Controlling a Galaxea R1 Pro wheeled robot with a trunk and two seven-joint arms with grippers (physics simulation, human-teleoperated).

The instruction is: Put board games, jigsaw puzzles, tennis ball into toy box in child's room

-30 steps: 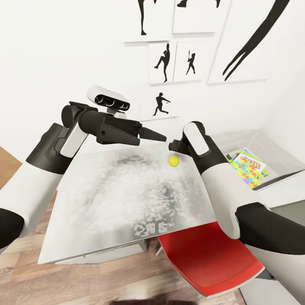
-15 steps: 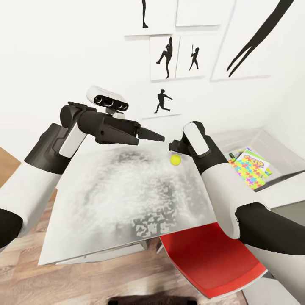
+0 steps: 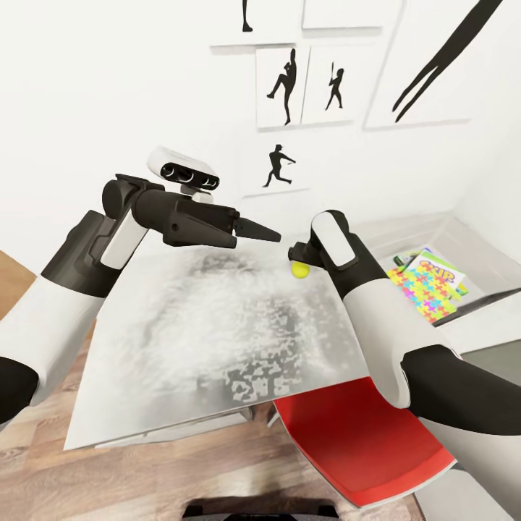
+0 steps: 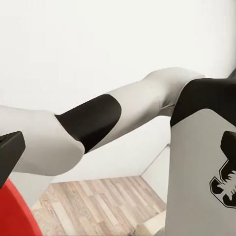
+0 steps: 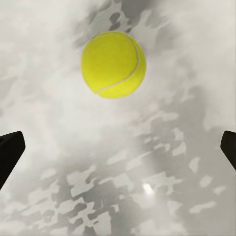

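The tennis ball (image 3: 299,270) (image 5: 113,64) lies on the mottled grey-white table (image 3: 202,340) near its far right corner. My right gripper (image 3: 295,253) (image 5: 118,152) hovers just above and beside the ball, open, with both dark fingertips (image 5: 10,153) spread wide and nothing between them. My left gripper (image 3: 262,232) hangs over the table's far edge, left of the ball, open and empty. The grey toy box (image 3: 481,250) stands at the right; a bright jigsaw puzzle (image 3: 421,291) lies in it on top of a SKIP-BO board game (image 3: 443,269).
A red chair (image 3: 362,441) stands under the table's near right corner. A white wall with black silhouette pictures (image 3: 282,87) rises right behind the table. Wooden floor (image 3: 43,441) shows at the left. My right arm (image 4: 88,123) crosses the left wrist view.
The head view has shifted slightly. The right gripper has closed in on the tennis ball, which now shows right against it. The left arm has kept its pose.
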